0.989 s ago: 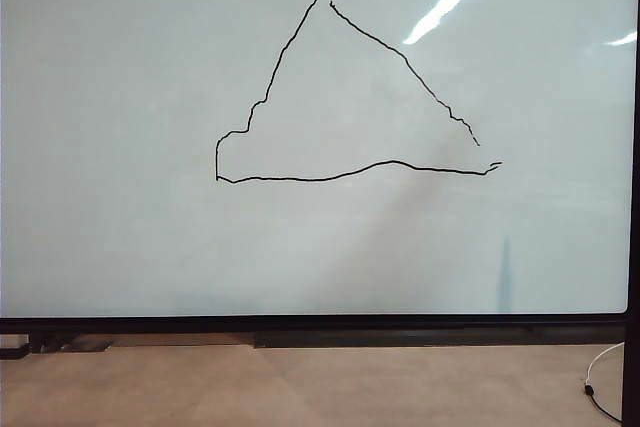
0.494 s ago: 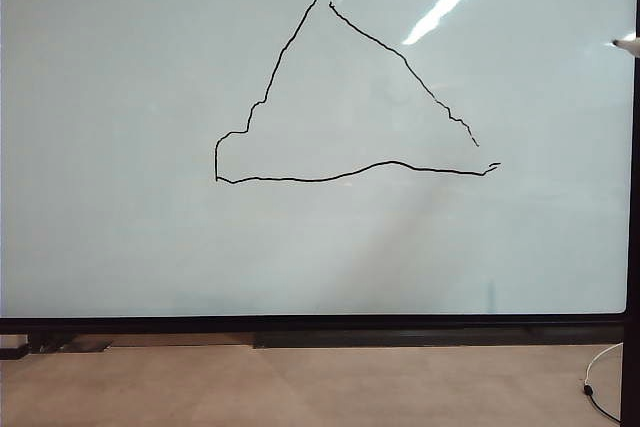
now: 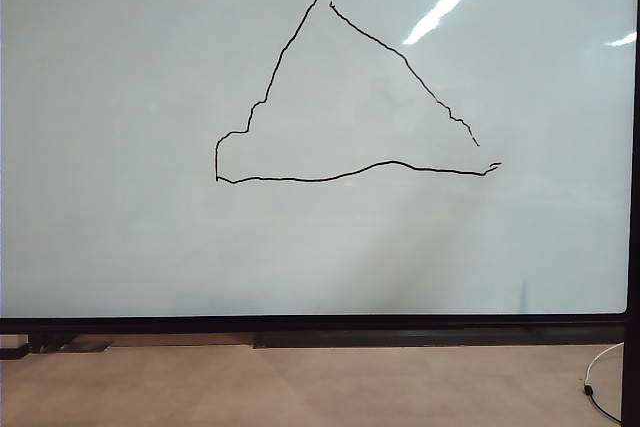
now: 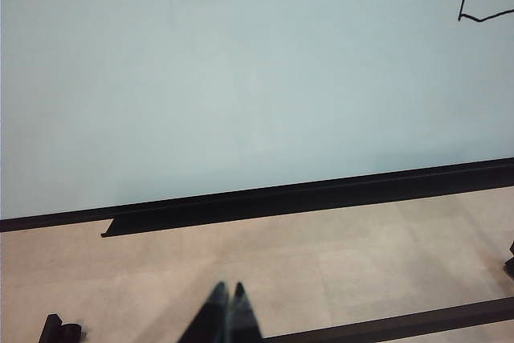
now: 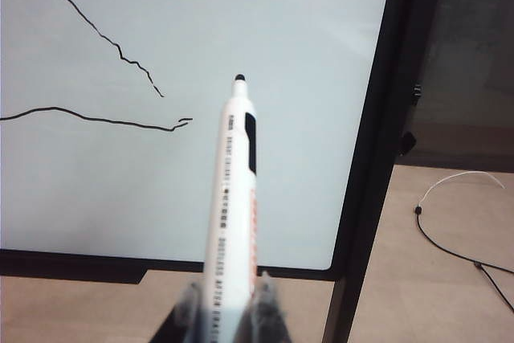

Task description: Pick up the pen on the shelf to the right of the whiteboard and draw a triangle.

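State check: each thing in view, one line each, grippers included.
triangle: drawn, outline has small gaps at the peak and right corner
whiteboard: upright, marked only with the triangle
pen: uncapped, tip off the board, pointing at it, right of the triangle
right gripper: shut on pen, in front of the board's right edge
left gripper: shut, empty, low over the floor before the board's lower left
cable: loose on the floor, lower right

White pen point(image 5: 233, 222), black tip; black triangle point(image 3: 350, 97).
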Available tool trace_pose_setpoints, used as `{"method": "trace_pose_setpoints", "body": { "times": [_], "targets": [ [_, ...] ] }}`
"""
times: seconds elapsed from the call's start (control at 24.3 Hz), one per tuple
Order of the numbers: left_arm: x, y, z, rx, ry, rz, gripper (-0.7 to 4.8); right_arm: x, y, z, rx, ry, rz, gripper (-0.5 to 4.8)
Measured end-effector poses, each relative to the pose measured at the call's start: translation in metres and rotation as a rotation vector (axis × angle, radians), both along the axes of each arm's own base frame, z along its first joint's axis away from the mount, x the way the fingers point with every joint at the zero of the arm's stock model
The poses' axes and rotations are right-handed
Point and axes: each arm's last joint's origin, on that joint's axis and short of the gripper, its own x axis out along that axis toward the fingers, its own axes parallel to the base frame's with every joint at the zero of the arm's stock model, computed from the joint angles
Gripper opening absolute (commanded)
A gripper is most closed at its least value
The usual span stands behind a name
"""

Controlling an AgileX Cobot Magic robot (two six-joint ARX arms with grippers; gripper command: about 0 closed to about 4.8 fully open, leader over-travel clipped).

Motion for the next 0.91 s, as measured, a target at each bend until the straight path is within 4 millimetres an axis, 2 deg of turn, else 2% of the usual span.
{"method": "trace_pose_setpoints", "body": {
  "times": [0.91],
  "targets": [
    [-0.0001,0.0,0.0001,0.0,-0.001,0.0,-0.05,0.0001,0.0003,-0.0028,-0.001,0.029,0.003,-0.05]
  ]
}}
